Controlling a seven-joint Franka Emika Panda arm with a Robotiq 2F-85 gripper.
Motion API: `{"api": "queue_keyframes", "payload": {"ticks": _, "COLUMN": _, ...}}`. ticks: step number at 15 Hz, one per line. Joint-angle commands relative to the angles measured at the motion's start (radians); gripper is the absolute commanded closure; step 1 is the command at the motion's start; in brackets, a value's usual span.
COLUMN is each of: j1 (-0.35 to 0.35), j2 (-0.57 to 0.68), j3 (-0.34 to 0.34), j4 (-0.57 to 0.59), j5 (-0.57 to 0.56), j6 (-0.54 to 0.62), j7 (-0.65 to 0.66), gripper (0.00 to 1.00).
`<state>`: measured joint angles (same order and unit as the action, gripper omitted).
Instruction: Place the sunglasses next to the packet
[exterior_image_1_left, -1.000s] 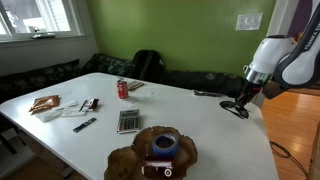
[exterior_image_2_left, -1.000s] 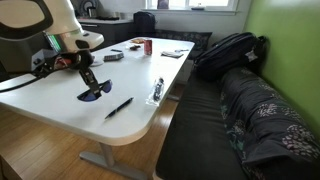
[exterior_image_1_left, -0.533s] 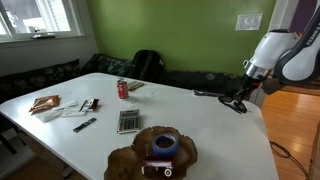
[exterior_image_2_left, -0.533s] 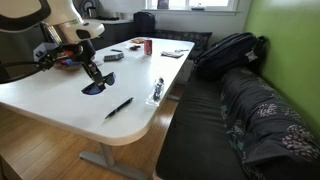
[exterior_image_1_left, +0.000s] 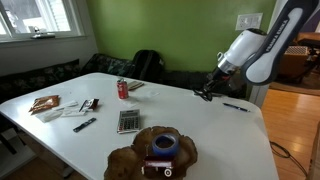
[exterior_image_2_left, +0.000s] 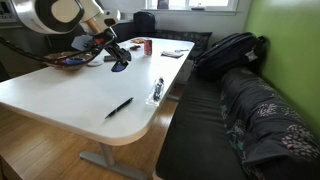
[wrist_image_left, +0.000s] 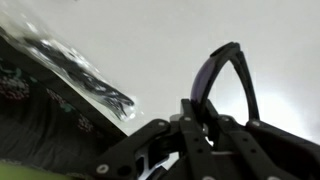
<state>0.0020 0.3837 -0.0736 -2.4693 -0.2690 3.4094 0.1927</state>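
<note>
White table (exterior_image_1_left: 200, 125), end effector (exterior_image_1_left: 213, 87) holding sunglasses (exterior_image_1_left: 204, 94), red can (exterior_image_1_left: 123, 89) label unreadable

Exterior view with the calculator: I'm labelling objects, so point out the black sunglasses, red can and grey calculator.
Small black sunglasses with dark lenses (exterior_image_1_left: 204, 94): exterior view, on the lenses.
Red cylindrical metal can (exterior_image_1_left: 123, 89): exterior view, on its side wall.
Grey rectangular calculator (exterior_image_1_left: 128, 121): exterior view, on its keypad.

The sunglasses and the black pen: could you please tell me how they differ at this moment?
The sunglasses are clamped in the gripper, seemingly clear of the table; the pen lies loose and flat on it. The sunglasses show a tinted lens and curved arms in the wrist view; the pen is a thin straight stick. Both are dark.
</note>
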Motion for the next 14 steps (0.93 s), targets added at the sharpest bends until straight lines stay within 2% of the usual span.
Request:
{"api": "queue_keyframes", "payload": {"ticks": 1, "j1": 0.11, "j2": 0.199, "j3": -0.004, "j4": 0.237, "j5": 0.003, "j6": 0.049, "j7": -0.054, "gripper": 0.96}}
{"api": "queue_keyframes", "payload": {"ticks": 4, "j1": 0.243, "j2": 0.33, "j3": -0.06, "j4": 0.443, "j5": 0.025, "j6": 0.05, "j7": -0.101, "gripper": 0.96}}
{"api": "queue_keyframes", "payload": {"ticks": 5, "j1": 0.245, "j2": 0.367, "j3": -0.035, "j4": 0.508, "j5": 0.016, "j6": 0.051, "j7": -0.101, "gripper": 0.96}}
{"api": "queue_keyframes", "payload": {"ticks": 6, "j1": 0.18, "j2": 0.259, "j3": 0.018, "j4": 0.371, "j5": 0.074, "j6": 0.018, "j7": -0.148, "gripper": 0.96}}
{"api": "queue_keyframes", "payload": {"ticks": 7, "j1": 0.195, "j2": 0.286, "j3": 0.022, "j4": 0.412, "j5": 0.09, "j6": 0.018, "j7": -0.151, "gripper": 0.85}}
{"api": "queue_keyframes", "payload": {"ticks": 9, "j1": 0.191, "j2": 0.289, "j3": 0.032, "j4": 0.41, "j5": 0.108, "j6": 0.018, "j7": -0.17, "gripper": 0.85}}
{"api": "queue_keyframes", "payload": {"ticks": 10, "j1": 0.184, "j2": 0.284, "j3": 0.032, "j4": 0.405, "j5": 0.108, "j6": 0.018, "j7": -0.174, "gripper": 0.96}}
{"api": "queue_keyframes", "payload": {"ticks": 11, "j1": 0.377, "j2": 0.325, "j3": -0.174, "j4": 0.437, "j5": 0.205, "j6": 0.055, "j7": -0.098, "gripper": 0.96}}
{"api": "queue_keyframes", "payload": {"ticks": 12, "j1": 0.419, "j2": 0.379, "j3": -0.222, "j4": 0.48, "j5": 0.278, "j6": 0.095, "j7": -0.12, "gripper": 0.96}}
{"api": "queue_keyframes", "payload": {"ticks": 14, "j1": 0.552, "j2": 0.478, "j3": -0.364, "j4": 0.576, "j5": 0.437, "j6": 0.058, "j7": -0.138, "gripper": 0.96}}
